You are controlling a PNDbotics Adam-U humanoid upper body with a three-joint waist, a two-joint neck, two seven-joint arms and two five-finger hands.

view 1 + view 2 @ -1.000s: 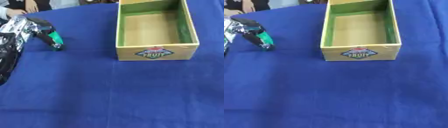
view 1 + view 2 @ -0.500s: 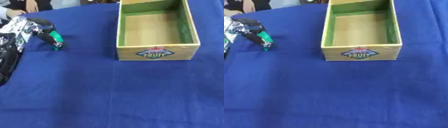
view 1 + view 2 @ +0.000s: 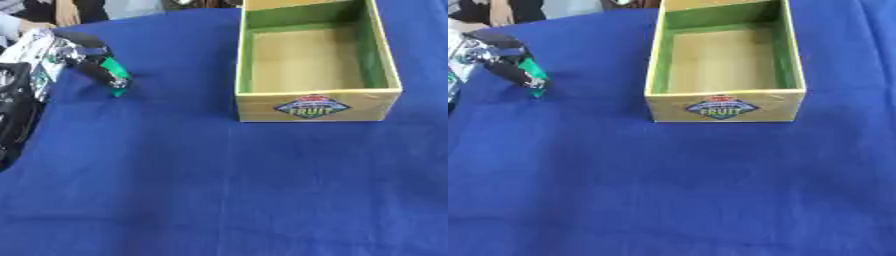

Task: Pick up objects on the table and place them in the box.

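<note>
In the left eye view the left hand (image 3: 66, 57) was off to the left of the box (image 3: 317, 106), fingers curled round a small green thing (image 3: 115, 75) that sat low against the blue cloth (image 3: 219, 190), well apart from the box. Right eye view showed the same pinch, and the box looked empty inside; the right hand wasn't showing anywhere. Looked like the pick-up step to me, so next it'd need a lift and a carry right, over the box wall.
</note>
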